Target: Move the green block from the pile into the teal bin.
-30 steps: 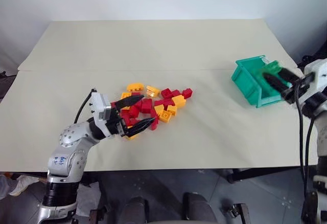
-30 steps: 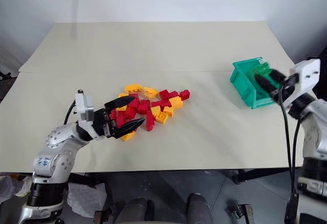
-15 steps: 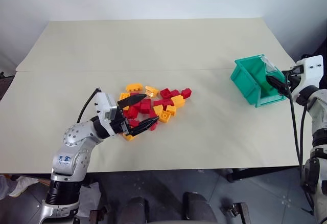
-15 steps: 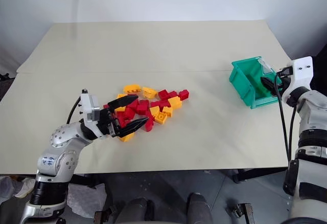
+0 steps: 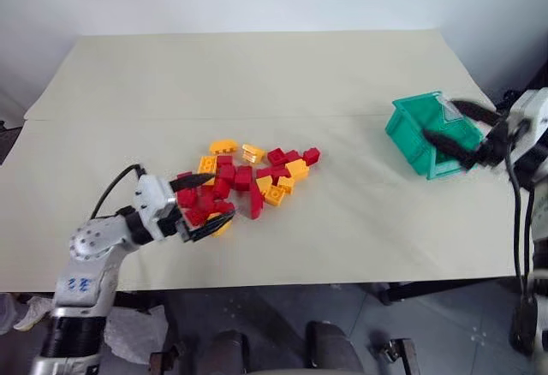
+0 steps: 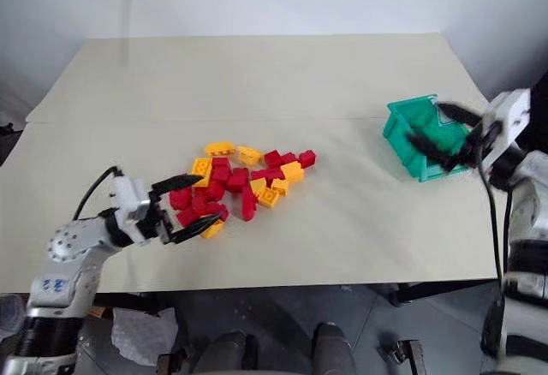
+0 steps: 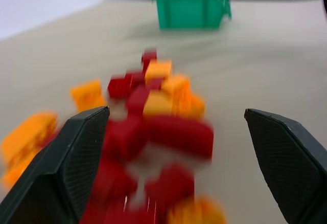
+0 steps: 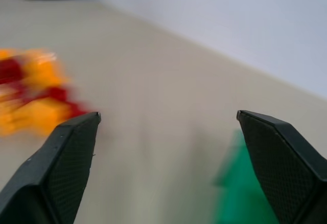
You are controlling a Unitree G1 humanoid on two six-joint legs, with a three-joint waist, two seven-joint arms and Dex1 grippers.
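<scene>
The pile (image 5: 253, 176) of red and yellow-orange bricks lies mid-table. My left gripper (image 5: 223, 195) is open at its near left end, fingers level on either side of a few red bricks and gripping none. In the left wrist view the pile (image 7: 153, 106) sits between the spread fingers (image 7: 66, 168), with the teal bin (image 7: 191, 9) far beyond. That teal bin (image 5: 407, 131) stands at the table's right edge. My right gripper (image 5: 441, 121) hangs open over it with nothing between its fingers. The green block is hidden; I cannot pick it out against the bin's green inside.
A seam (image 5: 257, 116) runs across the beige table behind the pile. Bare tabletop (image 5: 360, 187) lies between the pile and the bin. The table's right edge is just beyond the bin, and its front edge (image 5: 282, 282) is close to my left arm.
My right gripper has gone from partly open to wide open and swung left over the bin. My left gripper has drawn back to the left along the pile's near end, still open.
</scene>
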